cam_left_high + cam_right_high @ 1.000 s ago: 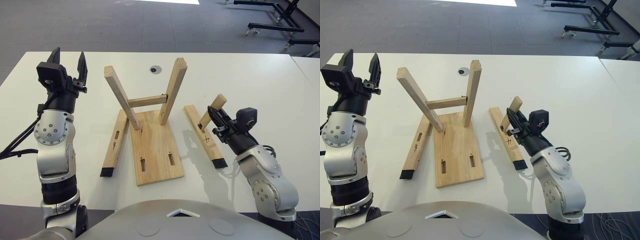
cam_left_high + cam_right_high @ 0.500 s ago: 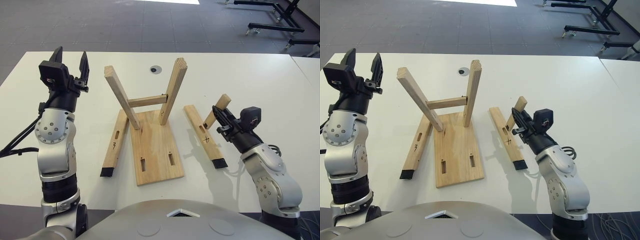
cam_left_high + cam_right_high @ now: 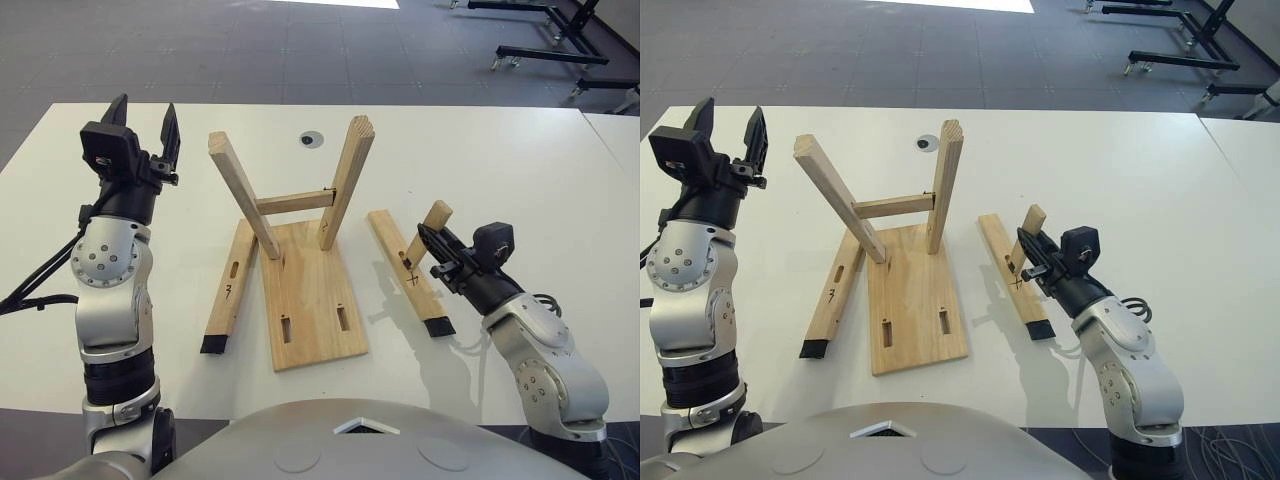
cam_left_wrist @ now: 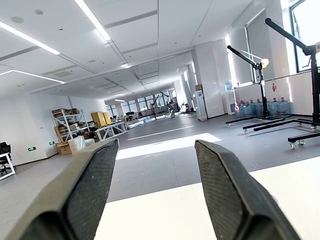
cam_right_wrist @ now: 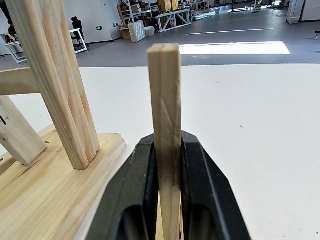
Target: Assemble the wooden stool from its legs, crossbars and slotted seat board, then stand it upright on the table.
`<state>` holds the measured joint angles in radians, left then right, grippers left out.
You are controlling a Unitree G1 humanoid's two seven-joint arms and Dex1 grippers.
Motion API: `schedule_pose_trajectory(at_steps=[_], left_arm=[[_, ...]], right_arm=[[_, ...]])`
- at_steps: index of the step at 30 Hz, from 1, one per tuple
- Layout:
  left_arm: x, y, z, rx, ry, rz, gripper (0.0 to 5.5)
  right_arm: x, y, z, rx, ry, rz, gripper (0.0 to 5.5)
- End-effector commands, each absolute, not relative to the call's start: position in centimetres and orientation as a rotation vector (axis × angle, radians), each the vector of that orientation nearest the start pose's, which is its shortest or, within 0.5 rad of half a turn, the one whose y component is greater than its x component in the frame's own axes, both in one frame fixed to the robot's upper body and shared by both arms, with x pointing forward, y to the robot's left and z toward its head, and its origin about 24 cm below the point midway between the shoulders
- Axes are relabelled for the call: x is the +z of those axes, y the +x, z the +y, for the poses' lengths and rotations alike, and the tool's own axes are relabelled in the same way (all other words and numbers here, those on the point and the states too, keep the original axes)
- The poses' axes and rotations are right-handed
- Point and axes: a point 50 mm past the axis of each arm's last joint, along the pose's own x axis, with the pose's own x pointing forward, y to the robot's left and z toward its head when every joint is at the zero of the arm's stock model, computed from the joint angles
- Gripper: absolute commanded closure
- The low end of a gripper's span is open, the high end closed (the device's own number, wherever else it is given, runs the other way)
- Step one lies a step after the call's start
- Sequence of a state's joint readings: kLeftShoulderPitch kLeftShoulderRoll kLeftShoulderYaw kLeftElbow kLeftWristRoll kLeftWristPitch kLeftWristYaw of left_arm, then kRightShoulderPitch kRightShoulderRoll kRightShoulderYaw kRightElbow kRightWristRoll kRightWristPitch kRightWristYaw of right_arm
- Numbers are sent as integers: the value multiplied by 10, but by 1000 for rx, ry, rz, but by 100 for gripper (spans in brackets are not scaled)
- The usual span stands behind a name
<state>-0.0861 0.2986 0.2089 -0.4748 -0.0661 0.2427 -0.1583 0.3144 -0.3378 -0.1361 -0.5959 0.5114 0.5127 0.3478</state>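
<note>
Right wrist view: my right gripper (image 5: 167, 150) is clamped on the short pale wooden crossbar (image 5: 164, 90), which stands upright. Its lower end meets the slotted, black-capped wooden leg (image 3: 386, 233) lying below my jaws; the pen mark there is unreadable. My left gripper (image 3: 140, 120) hangs spread and empty. The flat slotted wooden seat board (image 3: 312, 300) lies between my grippers.

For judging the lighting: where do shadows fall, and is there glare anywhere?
Left eye view: a soft shadow lies on the table between the seat board and the flat leg near the right gripper. Left wrist view: the ceiling light strips are bright. Right wrist view: a bright patch lies on the floor behind the held crossbar.
</note>
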Motion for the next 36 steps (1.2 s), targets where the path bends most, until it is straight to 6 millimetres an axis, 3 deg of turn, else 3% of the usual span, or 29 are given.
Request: schedule_pose_trajectory(at_steps=[1, 14, 29, 36], left_arm=[[168, 249, 211, -39, 287, -320, 271], [168, 253, 206, -57, 291, -324, 271], [166, 255, 204, -63, 286, -323, 271], [167, 259, 204, -74, 287, -327, 271]], right_arm=[[80, 181, -190, 392, 131, 216, 511], [80, 184, -195, 369, 113, 198, 511], [71, 180, -185, 403, 101, 232, 511], [77, 182, -181, 402, 104, 187, 511]])
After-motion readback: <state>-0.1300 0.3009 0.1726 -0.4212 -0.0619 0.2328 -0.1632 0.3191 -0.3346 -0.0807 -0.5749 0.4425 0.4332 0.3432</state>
